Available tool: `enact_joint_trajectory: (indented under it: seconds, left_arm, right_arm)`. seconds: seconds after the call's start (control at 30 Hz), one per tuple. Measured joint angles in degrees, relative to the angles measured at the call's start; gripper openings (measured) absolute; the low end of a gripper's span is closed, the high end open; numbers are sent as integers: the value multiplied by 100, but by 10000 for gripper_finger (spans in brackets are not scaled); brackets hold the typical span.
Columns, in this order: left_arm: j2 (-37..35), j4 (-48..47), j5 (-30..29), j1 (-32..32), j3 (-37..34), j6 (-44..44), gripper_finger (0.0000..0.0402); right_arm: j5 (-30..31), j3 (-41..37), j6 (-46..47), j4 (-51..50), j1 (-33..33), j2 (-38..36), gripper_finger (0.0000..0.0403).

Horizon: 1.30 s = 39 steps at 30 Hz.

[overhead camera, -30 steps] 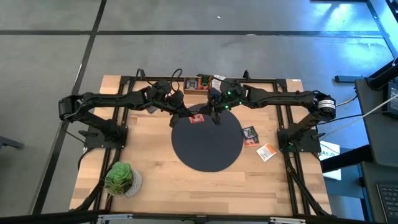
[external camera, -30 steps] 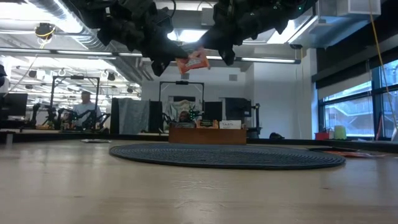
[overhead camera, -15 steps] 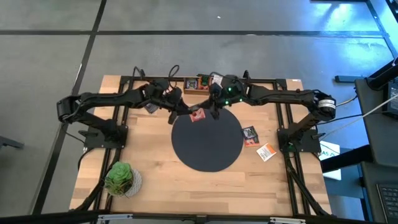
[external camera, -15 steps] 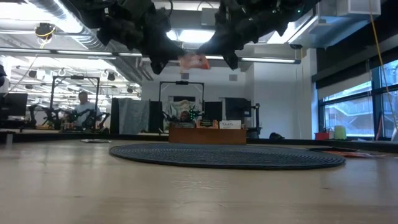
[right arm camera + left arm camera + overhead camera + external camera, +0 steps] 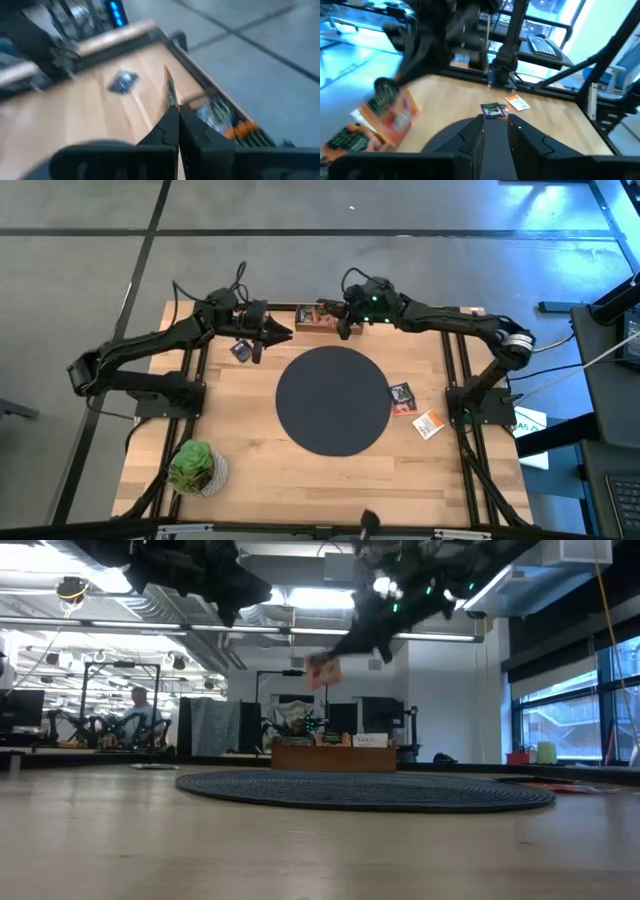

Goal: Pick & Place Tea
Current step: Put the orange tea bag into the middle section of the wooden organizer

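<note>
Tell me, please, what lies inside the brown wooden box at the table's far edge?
The wooden box holds several tea packets, orange and dark; the right gripper covers its right end.

The surface is pale wooden planks, rectangular, filling the middle of the high view, with a black metal frame running along its edges. A black round mat lies at its centre. At the upper edge, just above the mat, sits a shallow wooden box holding small packets. Upper left of the mat lies a dark tea packet. Right of the mat lie another dark packet and, a little lower right, an orange-and-white packet. A green leafy plant stands in the lower left corner.
</note>
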Motion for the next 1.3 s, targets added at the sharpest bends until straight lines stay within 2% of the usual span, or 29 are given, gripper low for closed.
enact_joint_trajectory:
  seconds: [0.33,0.5,0.63,0.87,1.03,1.13,1.3]
  left_arm:
    - [25,6,-16,206,-1,112,81]
    - [25,-6,-22,220,0,96,78]
    - [25,-7,-33,220,-2,96,78]
    - [25,-8,-70,220,-2,138,79]
    - [25,-11,-67,220,-2,138,81]
    - [25,-13,-69,220,-5,126,81]
    - [25,-13,-71,220,-7,94,78]
  right_arm:
    - [-6,-11,-514,848,-596,1233,1]
    - [-14,-11,-651,824,-769,1408,2]
    - [356,-9,-974,849,-775,1557,2]
    - [432,-9,-1151,1139,-700,1904,2]
    - [1061,-9,-1445,1372,-573,1936,2]
    - [1098,-7,-1372,1590,-586,1932,3]
    - [1083,-4,-866,1359,-581,1930,3]
